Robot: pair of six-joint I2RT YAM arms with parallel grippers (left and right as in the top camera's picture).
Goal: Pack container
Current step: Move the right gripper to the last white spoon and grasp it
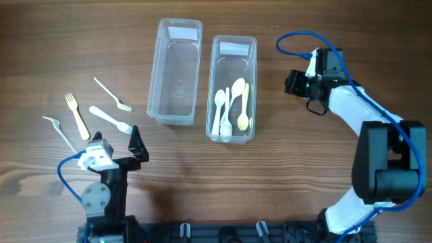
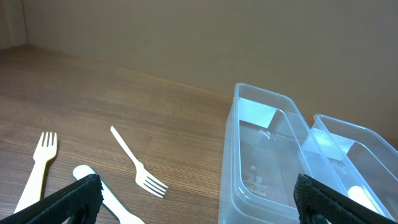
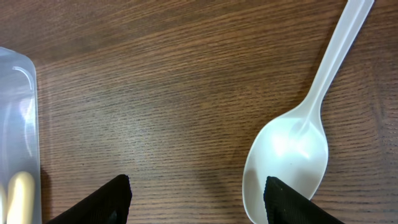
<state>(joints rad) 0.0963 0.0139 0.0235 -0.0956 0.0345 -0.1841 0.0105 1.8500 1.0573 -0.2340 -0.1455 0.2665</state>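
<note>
Two clear plastic containers stand side by side at the back of the table. The left container (image 1: 177, 71) is empty; it also shows in the left wrist view (image 2: 267, 162). The right container (image 1: 233, 88) holds several white and cream spoons. Several plastic forks (image 1: 110, 119) lie at the left; one white fork (image 2: 138, 165) lies ahead of my left gripper. My left gripper (image 1: 116, 145) (image 2: 196, 208) is open and empty, near the forks. My right gripper (image 1: 300, 91) (image 3: 196, 205) is open, low over the table right of the containers. A white spoon (image 3: 298, 149) lies by its right finger.
A cream fork (image 2: 37, 168) and a white fork handle (image 2: 106, 196) lie by my left finger. The edge of the spoon container (image 3: 15, 124) is at the left of the right wrist view. Blue cables run along both arms.
</note>
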